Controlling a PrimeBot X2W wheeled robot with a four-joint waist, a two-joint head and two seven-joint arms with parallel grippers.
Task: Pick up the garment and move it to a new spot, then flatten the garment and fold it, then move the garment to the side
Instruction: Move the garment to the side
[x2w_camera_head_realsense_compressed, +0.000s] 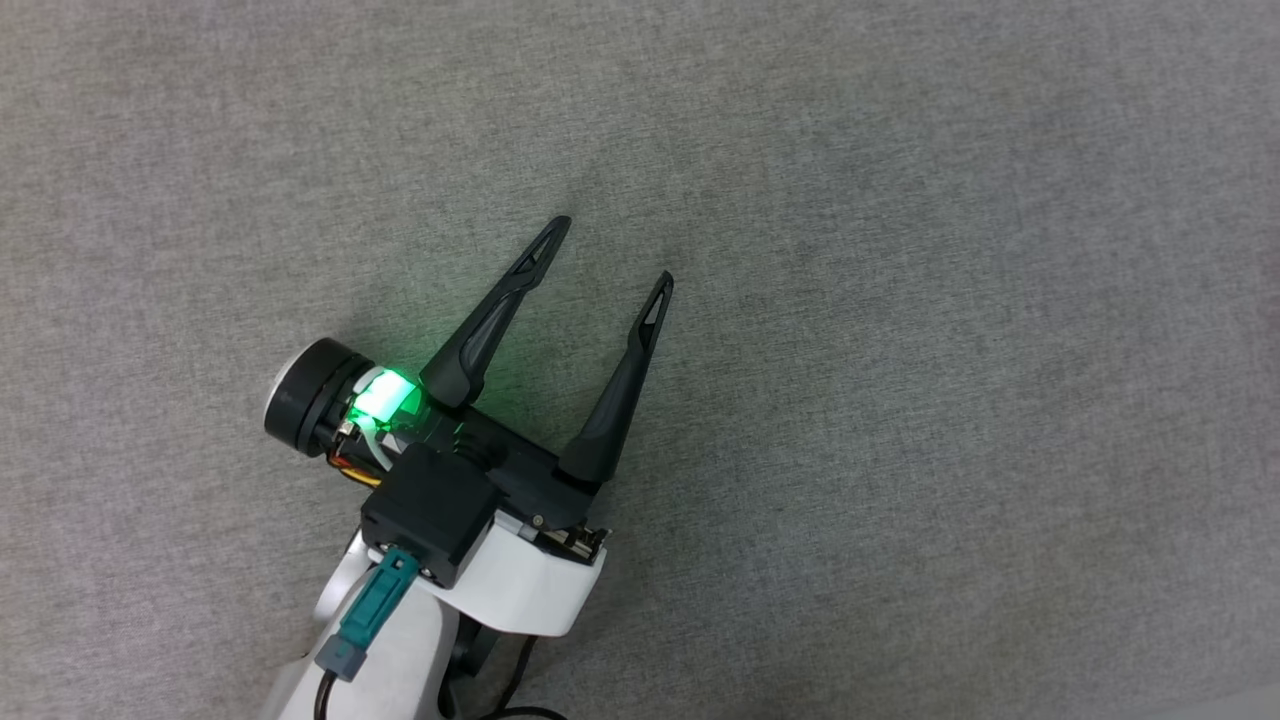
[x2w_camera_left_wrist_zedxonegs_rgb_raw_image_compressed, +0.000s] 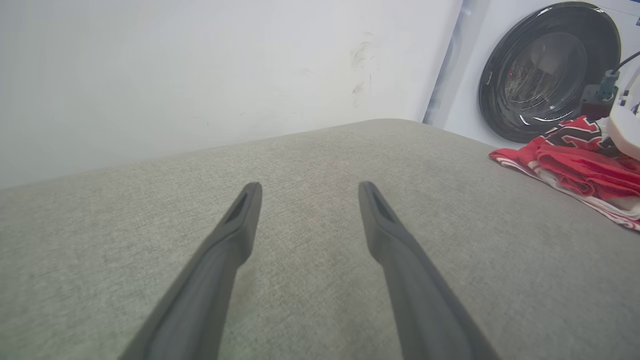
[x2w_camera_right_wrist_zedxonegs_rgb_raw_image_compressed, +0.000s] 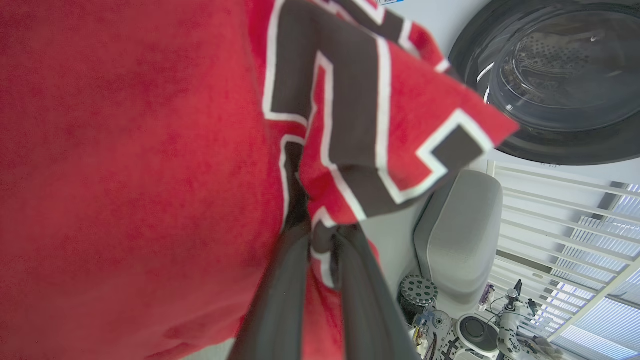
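The garment (x2w_camera_left_wrist_zedxonegs_rgb_raw_image_compressed: 575, 165), red with white striped trim, lies bunched at the right of the left wrist view on the grey cloth surface. My left gripper (x2w_camera_head_realsense_compressed: 612, 251) hovers open over bare grey cloth, fingers (x2w_camera_left_wrist_zedxonegs_rgb_raw_image_compressed: 240, 225) spread wide with nothing between them, well to the left of the garment. In the right wrist view my right gripper (x2w_camera_right_wrist_zedxonegs_rgb_raw_image_compressed: 322, 232) is shut on a fold of the garment (x2w_camera_right_wrist_zedxonegs_rgb_raw_image_compressed: 125, 150), which hangs close before the camera. Its black-and-white printed mark (x2w_camera_right_wrist_zedxonegs_rgb_raw_image_compressed: 350, 100) shows just above the pinched fold.
A washing machine with a round dark door (x2w_camera_left_wrist_zedxonegs_rgb_raw_image_compressed: 545, 70) stands behind the garment. A white wall (x2w_camera_left_wrist_zedxonegs_rgb_raw_image_compressed: 200, 65) runs along the far edge of the grey surface (x2w_camera_head_realsense_compressed: 900, 300). My right arm's white wrist housing (x2w_camera_left_wrist_zedxonegs_rgb_raw_image_compressed: 625, 130) sits over the garment. Equipment and window blinds (x2w_camera_right_wrist_zedxonegs_rgb_raw_image_compressed: 565, 240) lie beyond.
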